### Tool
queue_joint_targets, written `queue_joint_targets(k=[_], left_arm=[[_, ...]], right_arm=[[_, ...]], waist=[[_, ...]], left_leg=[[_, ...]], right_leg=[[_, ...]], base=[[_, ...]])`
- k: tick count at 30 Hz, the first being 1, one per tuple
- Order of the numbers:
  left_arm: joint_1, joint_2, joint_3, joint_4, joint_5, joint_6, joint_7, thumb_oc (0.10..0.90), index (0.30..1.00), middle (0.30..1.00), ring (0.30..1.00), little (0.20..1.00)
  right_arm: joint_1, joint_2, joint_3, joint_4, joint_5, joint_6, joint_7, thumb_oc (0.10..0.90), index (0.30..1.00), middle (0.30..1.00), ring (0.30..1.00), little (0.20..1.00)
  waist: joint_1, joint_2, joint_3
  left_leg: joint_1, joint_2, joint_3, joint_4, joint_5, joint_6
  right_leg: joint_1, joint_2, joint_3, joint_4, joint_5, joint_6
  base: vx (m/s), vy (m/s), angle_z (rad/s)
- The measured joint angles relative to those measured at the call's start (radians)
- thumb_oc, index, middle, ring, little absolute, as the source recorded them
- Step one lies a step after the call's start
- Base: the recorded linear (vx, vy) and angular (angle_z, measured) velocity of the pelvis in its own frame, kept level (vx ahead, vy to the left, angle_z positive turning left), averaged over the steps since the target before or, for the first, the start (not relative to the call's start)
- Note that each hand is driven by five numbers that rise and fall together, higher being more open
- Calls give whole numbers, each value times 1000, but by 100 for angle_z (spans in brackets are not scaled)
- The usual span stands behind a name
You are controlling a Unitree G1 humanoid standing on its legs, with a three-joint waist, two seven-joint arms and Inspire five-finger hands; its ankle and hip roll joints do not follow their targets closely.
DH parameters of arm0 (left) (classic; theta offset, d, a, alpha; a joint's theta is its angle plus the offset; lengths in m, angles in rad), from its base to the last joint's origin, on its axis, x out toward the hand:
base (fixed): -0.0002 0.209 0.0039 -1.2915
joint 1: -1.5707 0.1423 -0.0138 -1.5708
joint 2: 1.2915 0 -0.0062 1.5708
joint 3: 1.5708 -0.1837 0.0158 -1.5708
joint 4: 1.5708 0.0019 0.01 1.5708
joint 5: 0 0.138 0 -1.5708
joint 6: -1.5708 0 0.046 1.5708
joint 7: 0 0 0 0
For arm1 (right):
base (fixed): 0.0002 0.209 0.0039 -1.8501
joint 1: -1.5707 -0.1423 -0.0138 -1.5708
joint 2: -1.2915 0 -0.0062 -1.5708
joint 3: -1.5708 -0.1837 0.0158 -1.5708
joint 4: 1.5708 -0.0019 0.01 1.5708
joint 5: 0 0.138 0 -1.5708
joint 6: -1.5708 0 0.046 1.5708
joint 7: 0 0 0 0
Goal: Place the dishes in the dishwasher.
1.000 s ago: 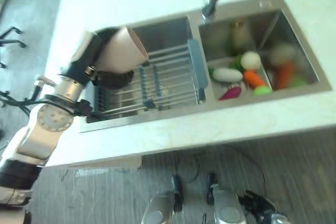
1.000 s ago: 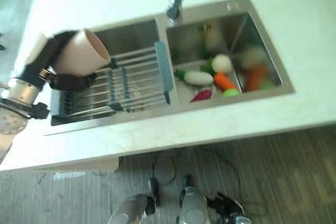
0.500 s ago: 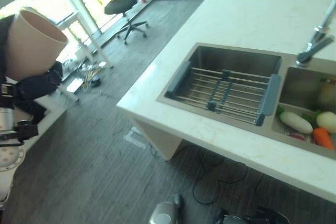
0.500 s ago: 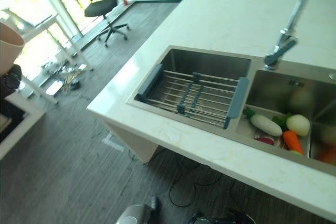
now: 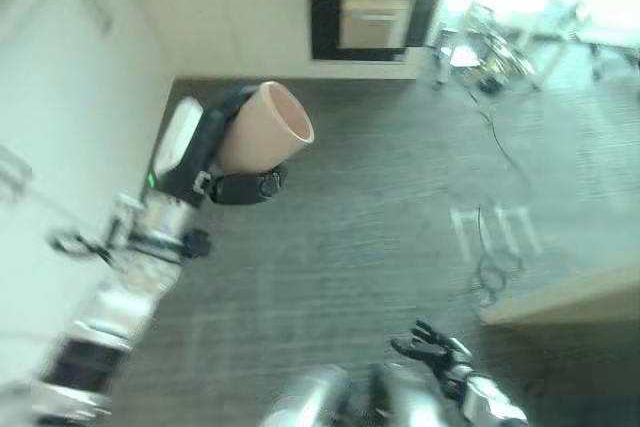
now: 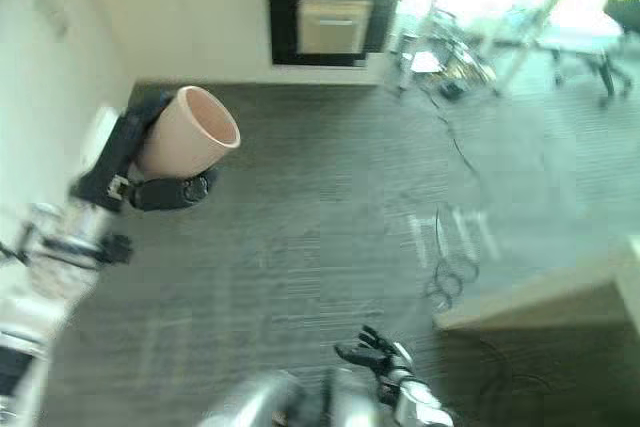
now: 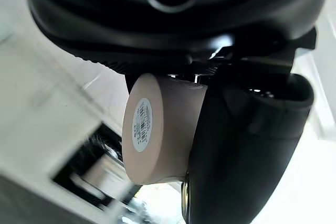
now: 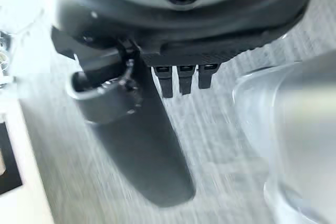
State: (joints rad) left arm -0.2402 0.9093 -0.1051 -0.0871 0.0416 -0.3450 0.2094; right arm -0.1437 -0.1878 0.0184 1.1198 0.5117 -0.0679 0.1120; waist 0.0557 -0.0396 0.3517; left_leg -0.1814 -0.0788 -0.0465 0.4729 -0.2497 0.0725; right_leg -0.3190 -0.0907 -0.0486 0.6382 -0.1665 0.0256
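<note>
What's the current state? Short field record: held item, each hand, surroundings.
held item: beige cup, lying sideways in the grip, open mouth facing away from the arm
left hand: left hand curled round the cup, raised over the floor; its wrist view shows the cup's base with a round sticker
right hand: right hand low near the bottom edge, fingers spread, holding nothing
surroundings: dark wood-look floor; dark built-in appliance in the far cabinet wall; pale counter corner at the right
task status: cup not yet placed
</note>
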Motion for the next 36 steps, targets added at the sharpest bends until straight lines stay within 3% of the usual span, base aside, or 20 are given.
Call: queue_joint_targets(k=[2, 3, 4, 5, 6, 9, 10, 11, 14, 16, 18, 19, 20, 23, 27, 30, 31, 33, 34, 36], left_arm=[[15, -96, 14, 88, 8, 66, 8, 400, 300, 300, 300, 300], [16, -123, 43, 123, 15, 63, 12, 400, 300, 300, 300, 300], [12, -79, 45, 132, 27, 62, 16, 400, 300, 300, 300, 300], [6, -45, 32, 123, 49, 61, 11, 400, 300, 300, 300, 300], [108, -41, 70, 91, 86, 60, 18, 400, 300, 300, 300, 300], [207, -77, 75, 88, 132, 100, 0, 400, 300, 300, 300, 300], [196, -104, 85, 85, 138, 100, 3, 400, 300, 300, 300, 300], [166, -49, 85, 31, 162, 100, 4, 400, 300, 300, 300, 300], [127, -12, 93, -47, 162, 45, 1, 400, 300, 300, 300, 300], [121, -19, 119, -39, 161, 7, -2, 400, 300, 300, 300, 300], [95, 20, 161, 5, 158, -23, 4, 400, 300, 300, 300, 300], [63, 6, 197, 71, 157, -27, 15, 400, 300, 300, 300, 300], [33, -24, 175, 122, 151, -2, 28, 400, 300, 300, 300, 300], [128, -41, 150, 110, 181, -8, 17, 400, 300, 300, 300, 300], [312, -60, 247, 76, 202, -57, 19, 400, 300, 300, 300, 300], [264, -65, 302, 85, 200, -60, 14, 400, 300, 300, 300, 300], [237, -54, 303, 80, 200, -57, 15, 400, 300, 300, 300, 300], [212, -38, 274, 85, 199, -49, 14, 400, 300, 300, 300, 300], [162, 53, 221, 111, 197, -52, 18, 400, 300, 300, 300, 300], [88, 88, 154, 115, 197, -13, 19, 400, 300, 300, 300, 300]], right_arm=[[49, -114, 2, 25, -1, 9, 36, 800, 900, 900, 900, 900], [42, -135, 8, 36, -1, 10, 26, 800, 900, 900, 900, 900], [47, -110, -18, 63, 1, 15, 30, 800, 900, 900, 900, 900], [62, -113, -42, 84, 2, 17, 30, 800, 900, 900, 900, 900], [88, -138, -41, 100, 2, 42, 11, 800, 900, 900, 900, 900], [149, -128, -35, 63, 1, 72, 48, 800, 900, 900, 900, 900], [150, -134, -20, 62, 0, 80, 47, 800, 900, 900, 900, 900], [155, -132, -13, 61, 0, 74, 61, 800, 900, 900, 900, 900], [167, -146, -35, 63, 2, 25, 64, 800, 900, 900, 900, 900], [165, -184, -32, 68, 0, 4, 74, 800, 900, 900, 900, 900], [170, -242, -4, 76, -4, 3, 102, 800, 900, 900, 900, 900], [91, -183, 11, 99, -17, -1, 79, 800, 900, 900, 900, 900], [58, -169, 29, 90, -36, 4, 94, 800, 900, 900, 900, 900], [28, -170, 37, 131, -81, 2, 107, 800, 900, 900, 900, 900], [119, -208, 44, 109, -142, 2, 73, 800, 900, 900, 900, 900], [134, -151, 28, 63, -155, 11, 52, 800, 900, 900, 900, 900], [156, -141, 16, 25, -155, 4, 41, 800, 900, 900, 900, 900], [139, -117, 9, -9, -152, -3, 27, 800, 900, 900, 900, 900], [113, -116, 15, -30, -129, -44, 18, 800, 900, 900, 900, 900], [96, -130, 6, -52, -123, -48, 18, 800, 900, 900, 900, 900]], waist=[[-6, 67, 22], [9, 10, 40], [-2, -106, 43], [-25, -113, 36], [19, -56, 19], [-23, 84, -11], [-39, 115, -19], [-39, 122, -23], [-57, 71, -16], [-64, 28, -10], [-74, 147, -61], [-70, 58, -20], [-100, 62, -24], [15, 93, -15], [56, 130, -65], [48, 42, -64], [36, 59, -49], [24, 85, -31], [-23, 85, -24], [-35, 115, -35]], left_leg=[[250, -14, 79, -231, 48, -68], [211, -98, 98, -92, 88, -220], [81, -175, 103, 155, 65, -188], [38, -129, 73, 210, -13, -66], [140, -53, 91, 80, -186, 25], [368, -36, 149, -100, -124, -80], [387, -60, 147, -46, -81, -135], [179, -16, 174, 494, 103, -233], [-183, 69, 140, 831, 227, -248], [-243, 54, 96, 454, 227, -242], [-38, 159, 9, -308, 414, -266], [23, 90, 81, -299, 386, -206], [-142, 59, 19, -38, 320, -251], [-257, 54, -20, -171, 262, -282], [-199, 14, 53, -22, 171, -256], [-183, -51, 163, 88, 61, -101], [-152, -49, 173, 132, 100, 28], [-61, -68, 216, 28, 83, 13], [-82, -63, 140, 196, -15, 2], [7, -16, 31, 135, -52, 27]], right_leg=[[-33, 125, -35, -29, -17, -18], [-77, 118, -32, -62, 15, -95], [-109, 34, -42, -146, 92, -120], [-115, 33, -59, -192, 173, -166], [-138, 55, -165, -144, 177, -138], [92, 211, -300, -285, 41, -306], [171, 225, -235, -341, 63, -303], [189, 209, -125, -247, -38, -290], [315, 64, -26, -241, -103, -274], [332, -74, -22, -122, -96, -213], [319, 45, -38, 30, -250, 44], [309, 37, -16, 39, -310, -15], [322, 117, 33, -96, -248, -159], [450, 93, 178, -267, -208, -180], [645, -50, 144, -313, -276, 15], [407, -30, 122, 355, -57, 260], [345, -6, 92, 563, -15, 245], [103, -2, 8, 623, -38, 97], [-27, -84, -67, 361, -78, 6], [-75, -85, -26, 137, -58, 43]], base=[[551, -217, -67], [517, -238, -94], [525, -256, -34], [535, -239, -67], [627, -258, -96], [557, -257, -98], [635, -421, -92], [579, -393, -86], [411, -136, -45], [452, 28, -66], [653, 98, -122], [689, 136, -70], [582, 132, -102], [518, 143, -118], [634, 166, -106], [483, 165, -29], [310, 114, 1], [392, 43, -29], [385, -101, -34], [290, -272, -7]])
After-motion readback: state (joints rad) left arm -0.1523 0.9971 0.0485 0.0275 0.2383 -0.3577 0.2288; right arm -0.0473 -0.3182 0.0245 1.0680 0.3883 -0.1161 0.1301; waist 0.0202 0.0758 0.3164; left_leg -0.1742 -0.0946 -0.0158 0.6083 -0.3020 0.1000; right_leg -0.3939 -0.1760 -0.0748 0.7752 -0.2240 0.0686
